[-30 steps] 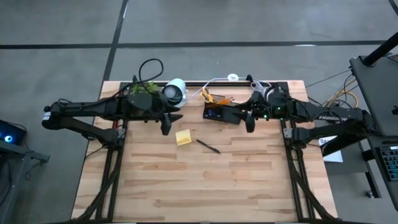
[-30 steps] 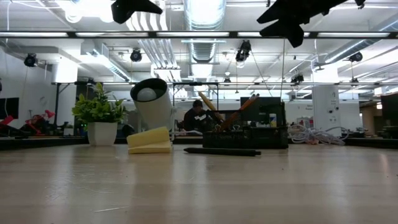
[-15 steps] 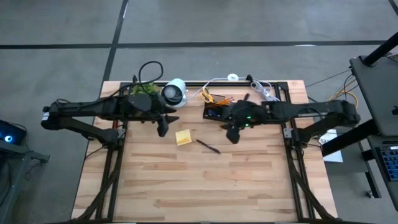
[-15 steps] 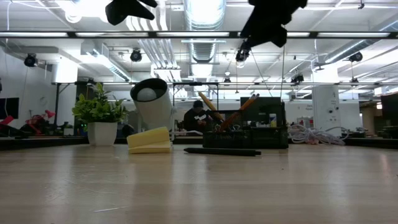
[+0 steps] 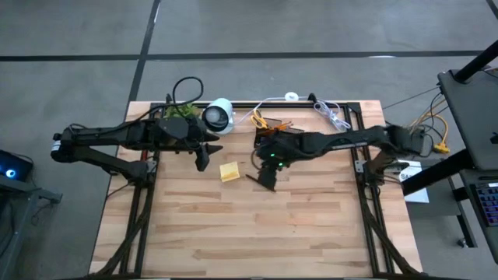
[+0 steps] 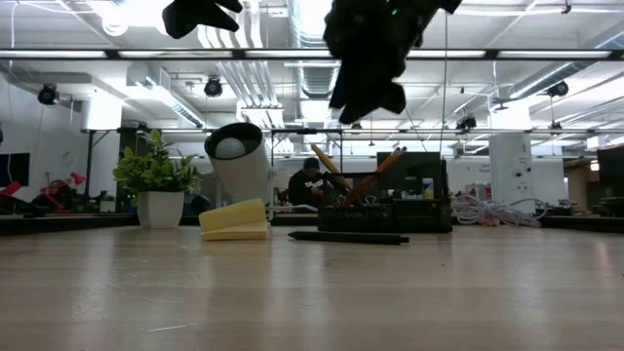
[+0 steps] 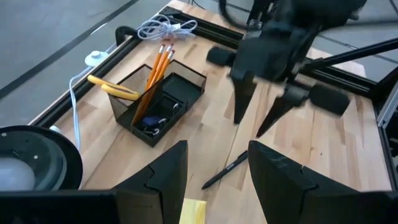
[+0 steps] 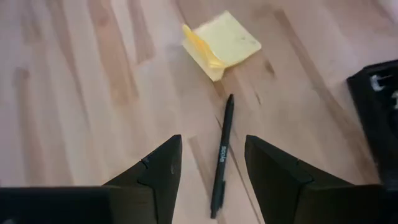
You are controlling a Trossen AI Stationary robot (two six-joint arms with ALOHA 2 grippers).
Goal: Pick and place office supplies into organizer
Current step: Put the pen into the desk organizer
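R gripper (image 5: 266, 180) hangs above the table w/ fingers spread, nothing between them; in its wrist view the two dark fingertips (image 8: 163, 163) frame a black pen (image 8: 221, 155) lying flat on the wood directly below and just ahead. In the low view it's well clear of the tabletop (image 6: 368, 60), pen (image 6: 348, 237) on the surface beneath. Just past the pen's far tip, off to one side, sits the yellow sticky-note pad (image 8: 221, 43), top sheets curled up, apart from the pen. Behind the R gripper, toward the table's back edge, is the black mesh organizer (image 5: 270, 138), mostly hidden under the R arm in the high view; the L wrist view shows it clearly (image 7: 160, 107), w/ orange pencils (image 7: 157, 67) leaning upright in its tall section, yellow-handled scissors (image 7: 112, 88) sticking out of it, and small dark & blue bits in the low front compartment, too small to tell apart. Farther off, beyond the pad, L gripper (image 5: 203, 162) waits over the table, fingers apart, empty. Behind that: white round lamp-like device (image 5: 219, 115) and green potted plant (image 5: 176, 111) by the back edge. White cable (image 5: 331, 113) lies at the back R corner.
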